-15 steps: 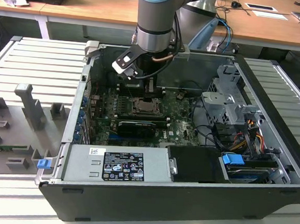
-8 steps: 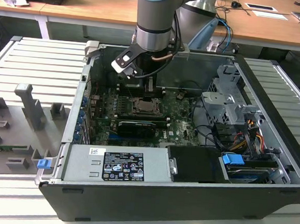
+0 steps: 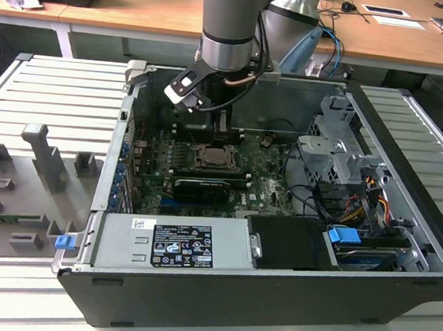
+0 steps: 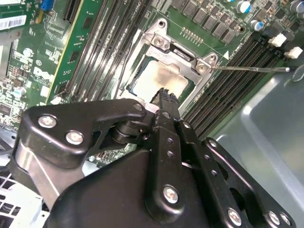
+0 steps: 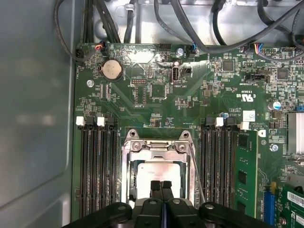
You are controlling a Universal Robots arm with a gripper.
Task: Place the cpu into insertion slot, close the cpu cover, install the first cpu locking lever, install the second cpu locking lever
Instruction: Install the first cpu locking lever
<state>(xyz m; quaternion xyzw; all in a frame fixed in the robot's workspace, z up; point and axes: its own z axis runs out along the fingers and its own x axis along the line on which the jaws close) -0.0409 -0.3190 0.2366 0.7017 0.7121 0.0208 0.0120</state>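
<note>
Your open case (image 3: pixel 195 301) lies on a ribbed table (image 3: pixel 58 91), with the green motherboard (image 5: pixel 156 90) on its floor. The arm (image 3: pixel 229 20) reaches down into it over the slot (image 3: pixel 214 157). In both wrist views your gripper (image 5: pixel 161 184) hangs close over the socket, its two fingers pressed together with nothing between them; you cannot tell whether they touch the chip. The cover (image 5: pixel 154 146) lies flat on the slot. The cpu (image 5: pixel 156 173) sits inside, its pale top showing through the cover's window. A thin lever (image 4: pixel 251 69) juts from the cover's corner across the memory slots (image 4: pixel 228 90).
</note>
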